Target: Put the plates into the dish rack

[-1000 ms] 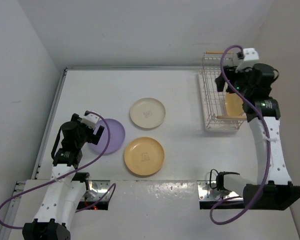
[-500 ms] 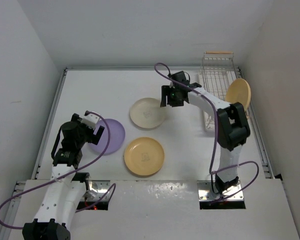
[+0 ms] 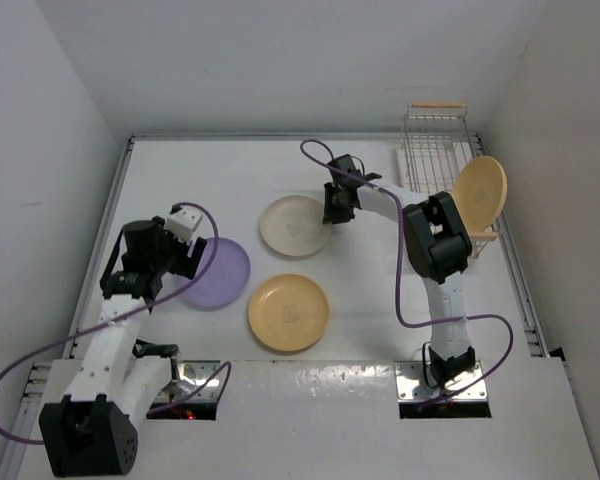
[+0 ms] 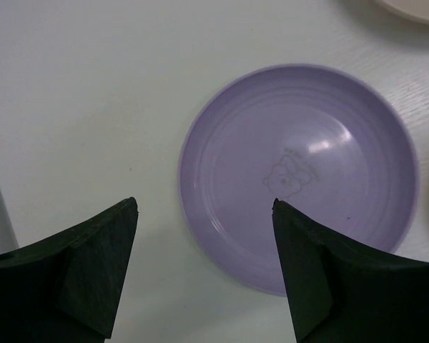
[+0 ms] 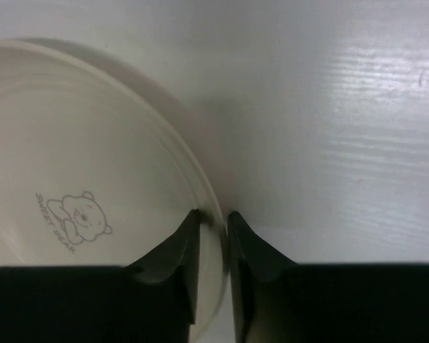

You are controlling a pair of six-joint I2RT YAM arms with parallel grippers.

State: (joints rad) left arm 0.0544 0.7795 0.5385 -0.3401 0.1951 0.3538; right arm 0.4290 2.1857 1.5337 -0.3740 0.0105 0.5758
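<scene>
Plates: four, three lying flat on the table (image 3: pixel 180 180) and one in the dish rack (image 3: pixel 432 160).
Dish rack: white wire, at the far right of the table, with a wooden handle (image 3: pixel 437 104) at its far end.
Racked yellow-orange plate (image 3: pixel 479 190): stands on edge and tilted at the near right part of the rack; which slot holds it is not clear.
Cream plate (image 3: pixel 295 225): flat near the middle of the table, with a small bear drawing (image 5: pixel 75 214) inside.
Right gripper (image 5: pixel 213 218): down at the far right edge of the cream plate. Its two fingers (image 5: pixel 179 257) are nearly together and pinch the rim, one inside the plate and one outside.
Lavender plate (image 4: pixel 300 175): flat on the left part of the table, just left of the other two flat plates and apart from them.
Left gripper (image 4: pixel 204 204): above the left side of the lavender plate, with the fingers (image 4: pixel 93 271) wide apart and holding nothing. One finger is over the bare table, the other over the plate.
Near yellow-orange plate (image 3: pixel 288 312): flat, on the near side of the cream plate, with no gripper at it.
</scene>
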